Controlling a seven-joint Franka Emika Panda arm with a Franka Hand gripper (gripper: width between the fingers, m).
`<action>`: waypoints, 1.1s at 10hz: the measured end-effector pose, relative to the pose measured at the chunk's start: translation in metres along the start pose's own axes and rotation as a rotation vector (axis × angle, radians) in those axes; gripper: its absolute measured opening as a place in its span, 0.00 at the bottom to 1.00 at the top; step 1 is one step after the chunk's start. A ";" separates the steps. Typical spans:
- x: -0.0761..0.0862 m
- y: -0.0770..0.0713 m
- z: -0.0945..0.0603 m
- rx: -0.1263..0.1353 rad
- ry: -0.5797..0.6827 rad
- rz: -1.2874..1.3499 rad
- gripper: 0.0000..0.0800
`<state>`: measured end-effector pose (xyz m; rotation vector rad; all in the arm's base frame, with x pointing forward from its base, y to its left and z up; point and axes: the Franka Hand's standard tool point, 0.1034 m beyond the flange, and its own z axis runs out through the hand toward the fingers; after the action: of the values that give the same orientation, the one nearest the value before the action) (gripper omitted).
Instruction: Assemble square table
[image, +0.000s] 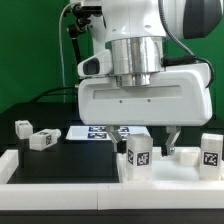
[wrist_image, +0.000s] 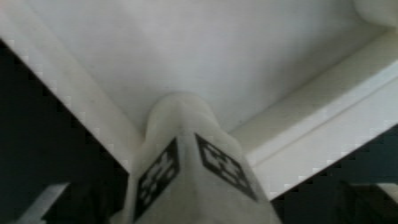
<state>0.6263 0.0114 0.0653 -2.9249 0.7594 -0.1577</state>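
Note:
My gripper (image: 146, 138) hangs low at the exterior view's right, its fingers wide apart. A white leg (image: 138, 152) with a black-and-white tag stands upright below it, between the fingers. In the wrist view the leg (wrist_image: 187, 165) rises toward the camera with tags on two faces. Behind it lies the white square top (wrist_image: 107, 50), rim face up. The gripper (wrist_image: 214, 208) shows there only as dim finger edges apart from the leg. Another leg (image: 210, 153) stands at the far right. Two more legs (image: 42, 140) (image: 22, 127) lie at the left.
The marker board (image: 92, 132) lies on the black table behind the gripper. A long low white rail (image: 60, 168) runs along the front. The arm's wide white hand (image: 145, 100) hides most of the middle of the scene.

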 end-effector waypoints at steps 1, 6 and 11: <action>0.000 0.001 0.000 -0.001 0.000 -0.072 0.81; 0.006 0.000 -0.005 -0.042 -0.024 -0.610 0.81; 0.006 0.001 -0.004 -0.046 -0.019 -0.403 0.36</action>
<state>0.6306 0.0068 0.0700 -3.0807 0.1633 -0.1479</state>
